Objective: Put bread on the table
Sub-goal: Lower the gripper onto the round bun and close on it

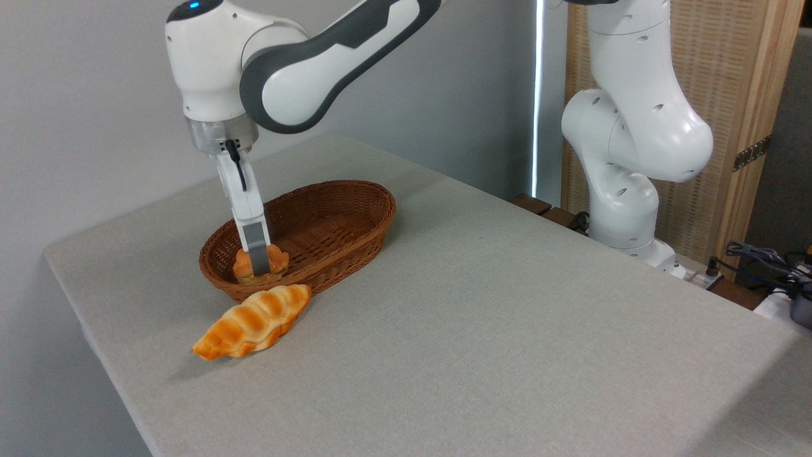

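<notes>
The bread [242, 264], a small golden-orange bun, sits in the near left end of the brown wicker basket [342, 209]. My gripper [259, 270] reaches straight down into the basket and its open fingers [257, 249] straddle the bun, one grey finger crossing its front. Only part of the bun shows above the basket wall. The table [482, 317] has a light grey-beige cloth top.
A striped croissant-shaped loaf [254, 322] lies on the table just in front of the basket, touching its wall. The robot base [625, 209] stands at the far right edge, with cables [761, 260] beside it. Bare cloth stretches to the right of the basket.
</notes>
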### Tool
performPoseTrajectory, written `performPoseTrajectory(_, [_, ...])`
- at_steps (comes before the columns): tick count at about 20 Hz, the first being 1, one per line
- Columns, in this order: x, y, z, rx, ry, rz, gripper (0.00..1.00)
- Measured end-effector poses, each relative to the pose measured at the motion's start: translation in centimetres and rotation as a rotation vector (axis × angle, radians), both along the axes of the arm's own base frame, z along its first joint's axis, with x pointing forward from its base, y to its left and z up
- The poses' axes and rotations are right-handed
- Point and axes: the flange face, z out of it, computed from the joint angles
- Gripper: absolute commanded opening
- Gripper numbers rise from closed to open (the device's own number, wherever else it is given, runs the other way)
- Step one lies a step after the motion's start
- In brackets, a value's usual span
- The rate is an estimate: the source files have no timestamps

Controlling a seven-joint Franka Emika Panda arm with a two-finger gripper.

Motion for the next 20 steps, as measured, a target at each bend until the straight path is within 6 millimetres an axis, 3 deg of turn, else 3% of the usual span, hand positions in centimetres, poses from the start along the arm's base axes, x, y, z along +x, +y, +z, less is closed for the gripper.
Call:
performPoseTrajectory(6, [-0.09,-0.60,-1.02,0.028,0.000,-0.029,0.98])
performPoseTrajectory(8, [-0.10,-0.66,-1.14,0.029,0.001,-0.031,0.80])
performPoseTrajectory(9, [-0.10,-0.70,-1.20,0.029,0.002,-0.031,0.64])
performPoseTrajectory(12, [-0.18,-0.90,-1.31,0.030,0.004,-0.036,0.47])
performPoseTrajectory(20, [-0.21,-0.98,-1.40,0.030,0.005,-0.038,0.46])
